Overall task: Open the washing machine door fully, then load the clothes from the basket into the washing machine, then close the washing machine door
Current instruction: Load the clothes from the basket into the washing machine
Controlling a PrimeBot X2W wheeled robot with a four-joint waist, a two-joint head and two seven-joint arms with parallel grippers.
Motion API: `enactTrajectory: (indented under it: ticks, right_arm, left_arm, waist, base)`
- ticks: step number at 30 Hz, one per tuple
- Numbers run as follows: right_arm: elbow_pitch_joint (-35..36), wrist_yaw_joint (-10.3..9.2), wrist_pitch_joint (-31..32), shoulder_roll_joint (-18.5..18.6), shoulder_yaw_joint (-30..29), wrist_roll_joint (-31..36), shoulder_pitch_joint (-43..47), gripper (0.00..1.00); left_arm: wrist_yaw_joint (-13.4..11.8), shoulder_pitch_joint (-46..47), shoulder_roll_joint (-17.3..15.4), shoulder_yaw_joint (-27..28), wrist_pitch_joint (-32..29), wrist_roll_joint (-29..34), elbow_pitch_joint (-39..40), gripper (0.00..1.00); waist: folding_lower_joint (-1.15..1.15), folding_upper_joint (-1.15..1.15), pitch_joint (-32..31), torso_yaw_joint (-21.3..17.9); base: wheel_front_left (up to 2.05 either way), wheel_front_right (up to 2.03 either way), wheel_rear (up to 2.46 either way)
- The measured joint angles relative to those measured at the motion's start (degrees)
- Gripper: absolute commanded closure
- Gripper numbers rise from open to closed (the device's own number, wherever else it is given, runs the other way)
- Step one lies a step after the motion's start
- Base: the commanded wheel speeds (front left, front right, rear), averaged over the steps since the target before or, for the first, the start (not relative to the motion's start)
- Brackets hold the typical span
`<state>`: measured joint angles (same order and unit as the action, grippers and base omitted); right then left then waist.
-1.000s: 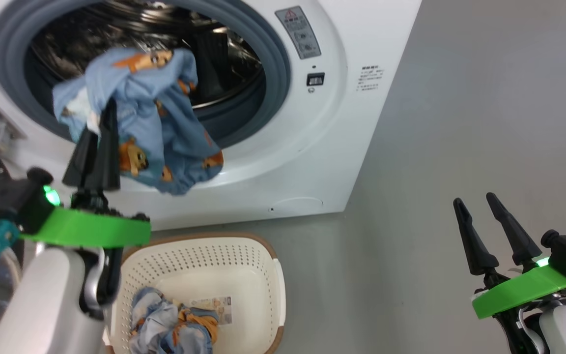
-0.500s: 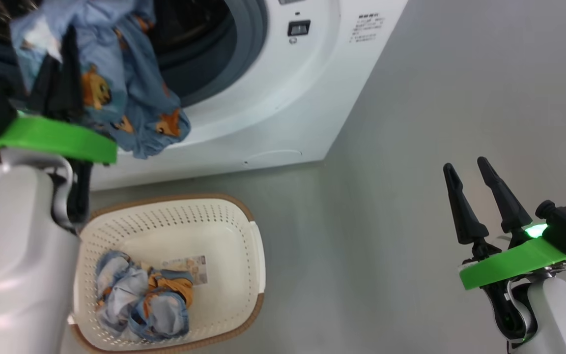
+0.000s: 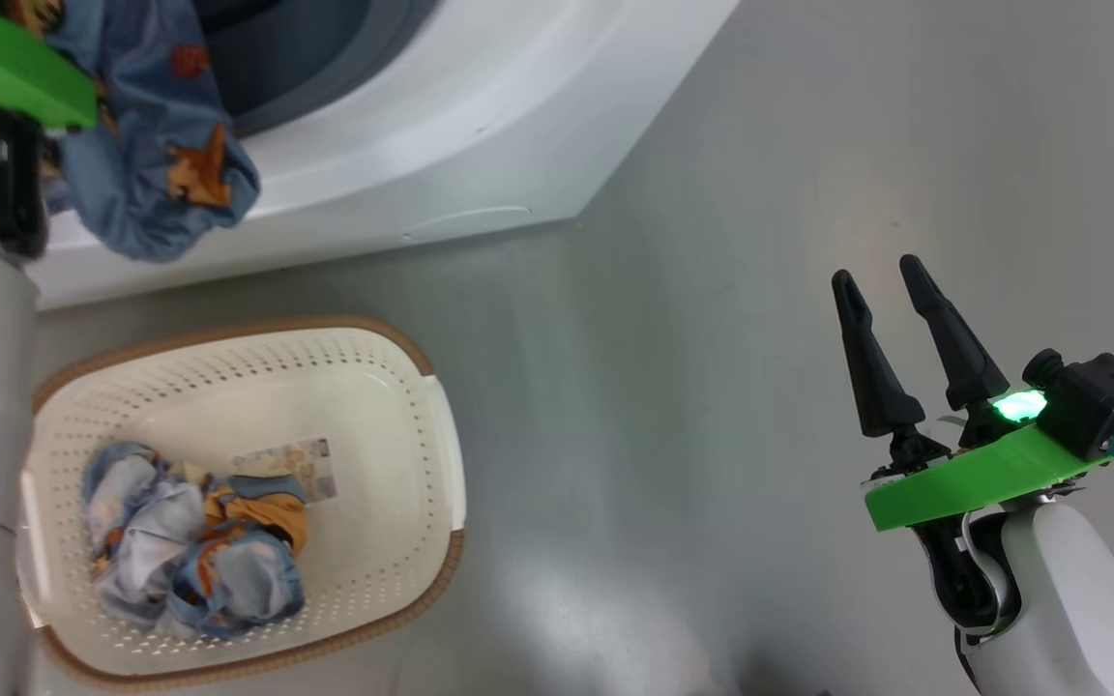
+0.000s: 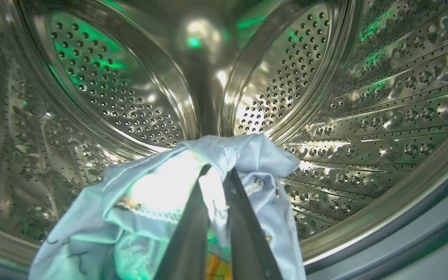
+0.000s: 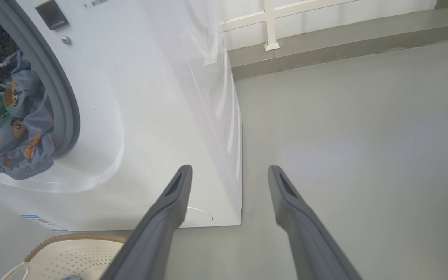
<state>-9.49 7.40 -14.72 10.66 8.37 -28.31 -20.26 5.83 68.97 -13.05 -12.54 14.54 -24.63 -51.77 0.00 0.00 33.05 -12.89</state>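
Observation:
The white washing machine [image 3: 422, 116] stands open at the upper left; its door is out of view. My left gripper [image 4: 218, 171] is shut on a light blue bear-print garment [image 4: 255, 155] and points into the steel drum [image 4: 325, 97]. The garment's lower part hangs out over the grey gasket [image 3: 151, 164] [image 5: 18, 132]. More of the clothes [image 3: 190, 551] lie bunched in the cream basket [image 3: 422, 406] on the floor before the machine. My right gripper [image 3: 876, 272] [image 5: 230, 169] hangs open and holds nothing, far right of the basket.
Grey floor [image 3: 712, 290] stretches between the basket and my right arm. A paper label [image 3: 286, 469] lies in the basket. In the right wrist view a wall base with white bars [image 5: 270, 23] runs behind the machine.
The head camera has turned, so the machine and basket slid up and left in view. My left gripper has carried the garment further into the drum opening. The right gripper stays open.

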Motion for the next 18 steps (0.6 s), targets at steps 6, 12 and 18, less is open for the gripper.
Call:
enactTrajectory:
  ticks: [6,12,18]
  right_arm:
    - [0.1,0.0,0.0,-0.53,0.2,0.02,-0.25,0.0]
    - [0.56,0.0,0.0,-1.48,0.32,0.1,-1.09,0.0]
    - [0.87,0.0,0.0,-1.9,0.29,0.55,-1.84,0.0]
  left_arm:
    - [0.04,4.86,-0.69,-0.26,0.0,1.53,-3.77,1.0]
    - [-0.36,10.4,-1.37,-0.16,-0.01,4.44,-1.96,1.0]
    - [-1.64,11.9,-1.11,5.17,0.19,7.9,12.29,1.0]
  waist:
    - [0.0,0.0,2.59,-2.18]
    - [0.0,0.0,5.62,-4.71]
    - [0.0,0.0,7.96,-5.74]
  base:
    - [0.0,0.0,0.0]
    - [0.0,0.0,0.0]
    - [0.0,0.0,0.0]
